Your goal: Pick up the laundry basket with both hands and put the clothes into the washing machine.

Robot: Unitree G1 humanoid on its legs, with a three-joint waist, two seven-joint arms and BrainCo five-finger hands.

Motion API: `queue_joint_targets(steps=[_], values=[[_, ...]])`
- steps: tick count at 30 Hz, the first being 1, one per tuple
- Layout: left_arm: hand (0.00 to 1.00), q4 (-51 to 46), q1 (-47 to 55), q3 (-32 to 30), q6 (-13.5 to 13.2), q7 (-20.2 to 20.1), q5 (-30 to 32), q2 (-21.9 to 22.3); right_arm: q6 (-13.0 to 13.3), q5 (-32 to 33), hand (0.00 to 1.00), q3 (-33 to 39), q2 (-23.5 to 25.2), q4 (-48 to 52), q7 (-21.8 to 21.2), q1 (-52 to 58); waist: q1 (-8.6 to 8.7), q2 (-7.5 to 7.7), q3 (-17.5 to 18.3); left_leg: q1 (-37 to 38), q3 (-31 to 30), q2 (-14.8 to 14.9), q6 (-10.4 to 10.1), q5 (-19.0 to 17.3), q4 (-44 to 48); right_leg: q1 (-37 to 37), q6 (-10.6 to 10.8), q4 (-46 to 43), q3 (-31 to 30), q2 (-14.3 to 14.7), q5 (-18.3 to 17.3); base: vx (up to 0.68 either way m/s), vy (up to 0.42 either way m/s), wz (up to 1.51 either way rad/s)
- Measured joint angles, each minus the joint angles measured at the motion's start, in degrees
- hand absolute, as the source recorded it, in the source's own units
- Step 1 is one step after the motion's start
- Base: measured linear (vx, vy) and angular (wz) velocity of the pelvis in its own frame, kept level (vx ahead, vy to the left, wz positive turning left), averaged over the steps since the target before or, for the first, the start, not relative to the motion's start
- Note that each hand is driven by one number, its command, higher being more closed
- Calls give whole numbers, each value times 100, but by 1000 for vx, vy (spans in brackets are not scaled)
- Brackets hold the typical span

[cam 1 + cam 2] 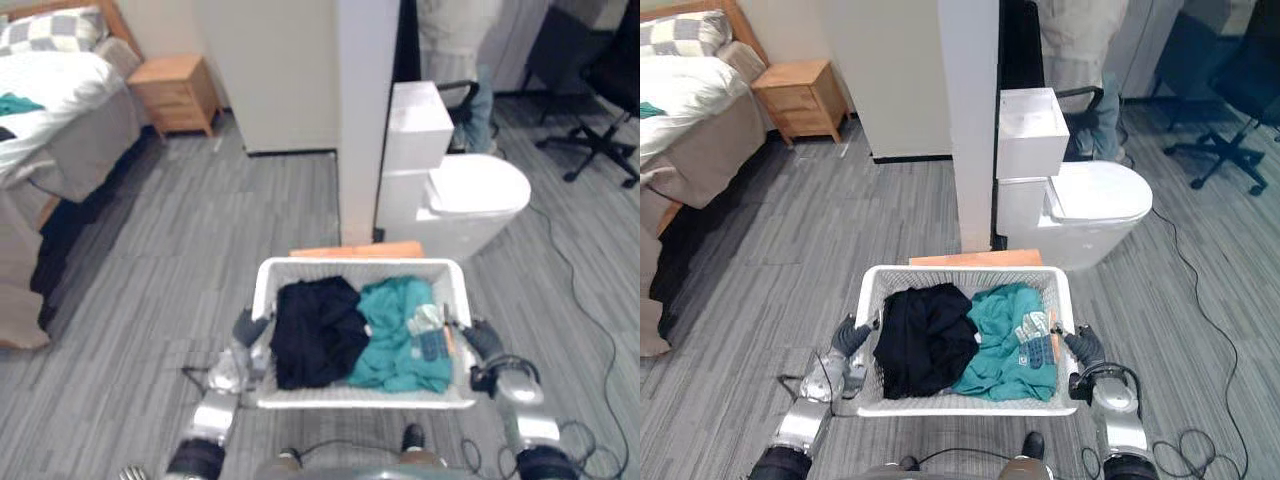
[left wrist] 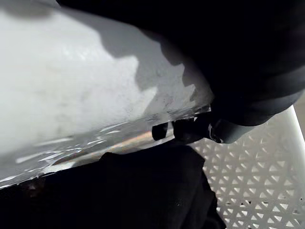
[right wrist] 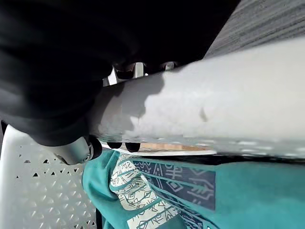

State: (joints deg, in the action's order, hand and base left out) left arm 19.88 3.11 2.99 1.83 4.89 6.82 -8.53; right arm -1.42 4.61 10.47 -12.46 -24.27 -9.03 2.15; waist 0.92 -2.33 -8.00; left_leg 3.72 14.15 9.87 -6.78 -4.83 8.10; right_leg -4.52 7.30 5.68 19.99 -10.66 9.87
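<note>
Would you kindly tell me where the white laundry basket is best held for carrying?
Grip the laundry basket by the broad rim on its two sides, from left and right: the left robot hand and right robot hand curl over it there. The black garment and teal garment lie side by side, so this probably balances the load.

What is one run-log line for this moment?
phase: basket held | left hand: curled on laundry basket left rim | right hand: curled on right rim | load: black garment, teal garment | ahead: white toilet

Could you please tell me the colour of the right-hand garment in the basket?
The garment is teal with a white-and-navy patterned patch; right wrist view.
</note>
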Motion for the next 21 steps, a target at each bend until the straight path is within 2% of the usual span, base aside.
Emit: queue_joint_targets(steps=[3,5,6,7,8,9,10,11,12,13,14,15,16,17,18,19,20,21], values=[[100,1,296,-138,19,-26,-11,134,-8,313,100,17,146,-13,-35,189,-38,-76,49,-348,-148,244,25,-378,835,-72,-6,-6,-13,165,-70,-101,-37,1],[100,1,330,-104,24,-49,-11,186,-17,423,100,51,156,-18,2,294,-38,-166,46,-564,-214,356,29,-394,1357,87,-107,-385,-107,187,-173,-90,14,-3],[100,1,330,-83,24,-51,-11,186,-18,438,100,56,169,-21,2,300,-38,-168,44,-598,-288,355,-18,-363,1448,148,-120,-519,-153,169,-262,-137,37,-19],[100,0,330,-62,31,-84,-11,143,-15,454,100,127,270,-22,7,330,-18,-98,59,-476,-425,246,-127,-313,1358,262,-116,-689,-278,20,-360,-116,36,-33],[100,-43,333,-60,33,-94,-11,166,-1,516,100,233,319,-15,7,383,-36,-50,19,-514,-622,161,-96,-522,1842,385,-111,-813,-390,-34,-366,-160,80,-72],[100,-148,378,-54,33,-94,-10,271,11,553,100,329,347,-13,16,405,-65,-205,55,-508,-858,60,-220,-890,2622,541,-117,-981,-664,21,-355,-149,111,-84],[100,-187,377,-40,33,-94,-9,303,39,606,100,344,346,-4,18,452,-58,-296,98,-493,-978,0,-283,-1077,2852,657,-106,-1068,-794,68,-349,-221,189,-98],[100,-272,376,-17,32,-94,-1,310,50,657,100,373,343,44,14,510,-20,-375,149,-487,-1108,-51,-201,-1337,2895,867,-63,-1152,-1007,148,-324,-247,223,-111],[100,-435,334,41,30,-91,2,311,53,689,100,464,451,214,17,648,71,-409,184,-618,-1162,-98,112,-1724,2774,1214,59,-1188,-1373,258,-252,-262,219,-108],[100,-462,269,84,30,-90,2,307,51,699,100,518,515,353,26,741,94,-393,193,-668,-1114,-86,195,-1905,2646,1380,150,-1162,-1498,280,-201,-310,203,-111],[100,-459,72,212,31,-89,9,177,30,713,100,626,720,500,65,870,136,-133,167,-834,-809,-249,322,-2043,2553,1678,282,-1088,-1828,145,-175,-365,185,-87],[100,-454,-115,401,49,-85,29,77,-21,716,100,748,876,702,136,1070,244,71,128,-960,-540,-375,494,-1926,2479,1823,623,-863,-1956,67,-537,-372,194,-87],[100,-454,-189,472,52,-82,75,89,-18,734,100,784,905,811,172,1187,267,108,124,-1040,-417,-377,593,-1866,2444,1910,791,-779,-1967,49,-854,-399,232,-116],[100,-461,-245,501,50,-68,115,113,-20,818,100,811,981,961,258,1316,226,197,151,-1094,49,-266,812,-1734,2352,2146,634,-782,-1860,86,-796,-239,161,-123],[100,-460,-250,496,52,-57,121,116,-21,843,100,813,1022,1025,295,1338,219,262,162,-1094,324,-215,877,-1648,2270,2219,517,-853,-1667,94,-718,-266,168,-184],[100,-457,-266,494,62,-36,144,165,-20,871,100,857,1047,1105,333,1337,176,276,171,-986,836,-36,888,-1511,2108,2240,141,-1099,-985,107,-510,-169,98,-187],[100,-461,-300,485,61,-33,175,217,-17,872,100,910,1046,1149,336,1336,119,270,171,-805,1199,58,883,-1394,1901,2182,-108,-1389,-479,99,-423,-195,145,-213],[100,-467,-329,455,60,-6,176,274,-11,873,100,923,1059,1191,351,1322,100,253,169,-669,1538,165,870,-1273,1702,2072,-260,-1801,-130,52,-462,-164,128,-203]])
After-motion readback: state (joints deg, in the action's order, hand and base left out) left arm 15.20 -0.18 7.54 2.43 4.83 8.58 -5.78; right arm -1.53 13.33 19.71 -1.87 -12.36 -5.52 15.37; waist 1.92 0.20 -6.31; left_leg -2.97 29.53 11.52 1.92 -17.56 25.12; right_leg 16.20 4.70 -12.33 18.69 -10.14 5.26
